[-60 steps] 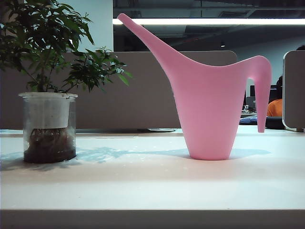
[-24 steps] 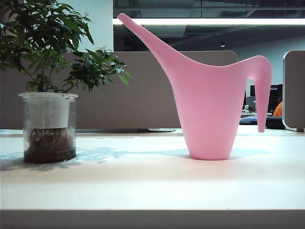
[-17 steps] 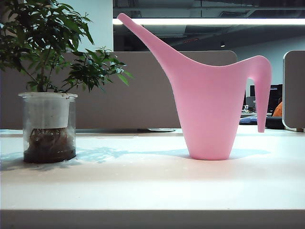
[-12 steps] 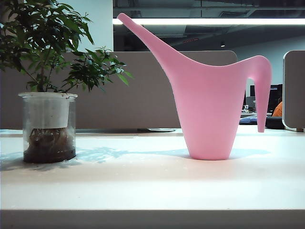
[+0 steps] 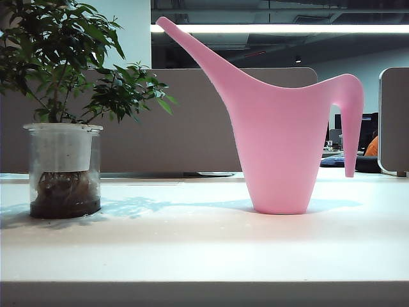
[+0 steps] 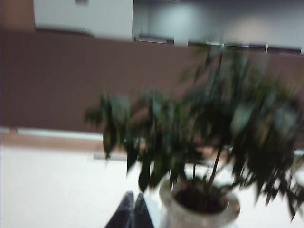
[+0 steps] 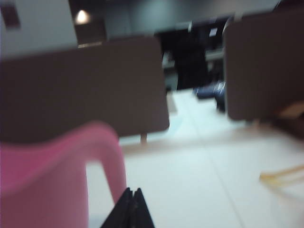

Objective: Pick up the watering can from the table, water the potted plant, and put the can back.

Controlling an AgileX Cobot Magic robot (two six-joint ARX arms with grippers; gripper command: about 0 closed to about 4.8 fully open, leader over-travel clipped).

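Pink watering can (image 5: 281,137) sits upright on the white desk (image 5: 204,249), well right of the potted plant (image 5: 64,109), nothing touching it. Left gripper (image 6: 133,211) is still well short of the plant's pot, fingers together. Right gripper (image 7: 132,209) is still well short of the can's handle, fingers pressed together too.

Lots of bare table (image 5: 192,249) up front, so the near strip is wide open. Between the potted plant (image 5: 64,115) on the left and the watering can (image 5: 281,141) on the right there's a clear lane low down, but higher up the leaves spread right and the can's spout slants left, so it narrows. Left hand (image 6: 134,202), tips pressed together, is still well away from the pot and its leaves. Right hand (image 7: 132,197), tips together too, is still well away from the can's handle, with open table to the right of it.
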